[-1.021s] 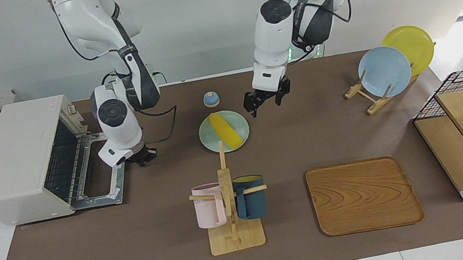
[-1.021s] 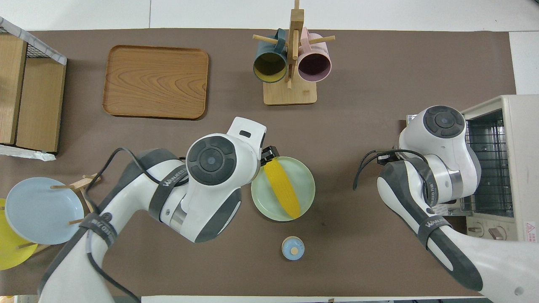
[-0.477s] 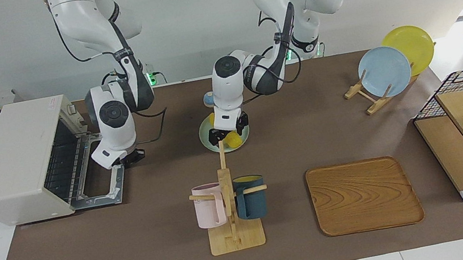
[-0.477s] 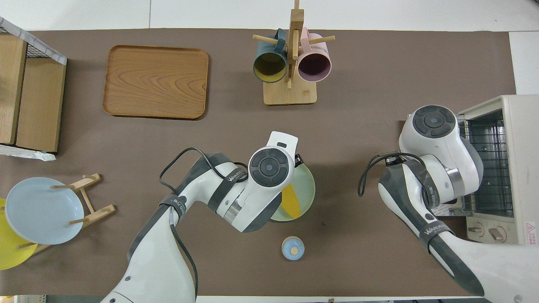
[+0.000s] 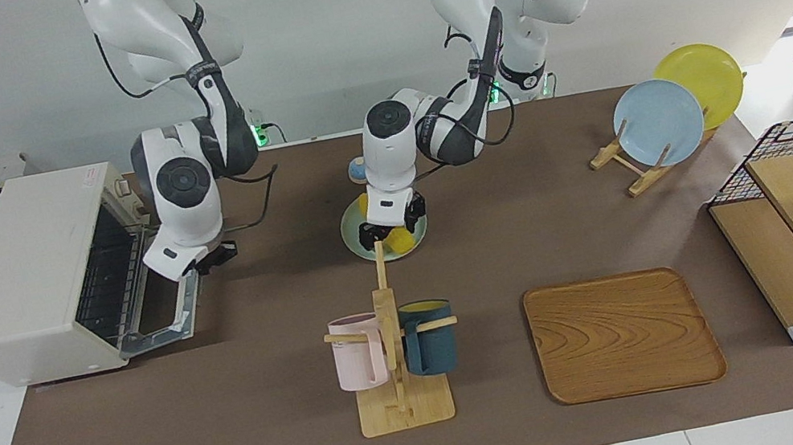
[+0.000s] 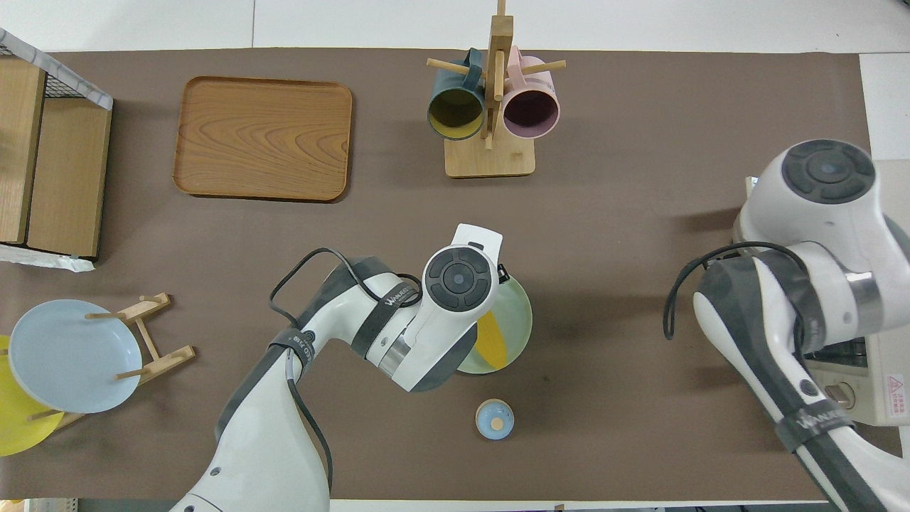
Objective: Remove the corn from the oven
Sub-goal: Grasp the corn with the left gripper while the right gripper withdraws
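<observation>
Corn (image 5: 394, 237) lies on green plate (image 5: 416, 239), under left gripper (image 5: 387, 226).

Oven (image 5: 30, 271) door (image 5: 172, 315) now half-raised by right tool (image 5: 211, 259).

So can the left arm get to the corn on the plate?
Probably yes: its end effector is already down over the corn on the plate, with nothing between them.
</observation>
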Available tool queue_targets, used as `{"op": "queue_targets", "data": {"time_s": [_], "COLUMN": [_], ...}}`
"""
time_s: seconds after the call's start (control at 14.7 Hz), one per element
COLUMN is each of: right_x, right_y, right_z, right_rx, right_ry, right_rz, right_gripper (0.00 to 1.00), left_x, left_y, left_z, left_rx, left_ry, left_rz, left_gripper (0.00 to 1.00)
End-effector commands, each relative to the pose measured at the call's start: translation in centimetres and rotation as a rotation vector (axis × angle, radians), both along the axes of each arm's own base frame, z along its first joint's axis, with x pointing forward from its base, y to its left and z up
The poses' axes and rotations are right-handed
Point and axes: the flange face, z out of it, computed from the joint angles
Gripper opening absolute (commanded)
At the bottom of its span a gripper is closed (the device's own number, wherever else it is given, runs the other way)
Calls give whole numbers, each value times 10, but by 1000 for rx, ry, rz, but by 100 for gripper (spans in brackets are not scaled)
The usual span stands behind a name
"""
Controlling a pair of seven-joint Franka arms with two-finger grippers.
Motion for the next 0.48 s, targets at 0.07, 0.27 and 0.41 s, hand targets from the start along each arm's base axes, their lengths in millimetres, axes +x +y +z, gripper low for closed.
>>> {"op": "queue_targets", "data": {"time_s": [0.07, 0.27, 0.41], "right_x": [-3, -7, -10], "right_y": [-85, -99, -96], "right_z": [27, 30, 38], "right_rx": [8, 33, 48], "right_ry": [34, 32, 20], "right_rz": [27, -7, -13], "right_gripper": [0, 0, 0], "left_x": [-6, -5, -2], "left_y": [-4, -3, -1], "left_z": [8, 8, 12], "left_rx": [-1, 2, 3], "left_ry": [7, 9, 10], "left_rz": [-8, -23, -32], "left_gripper": [84, 34, 6]}}
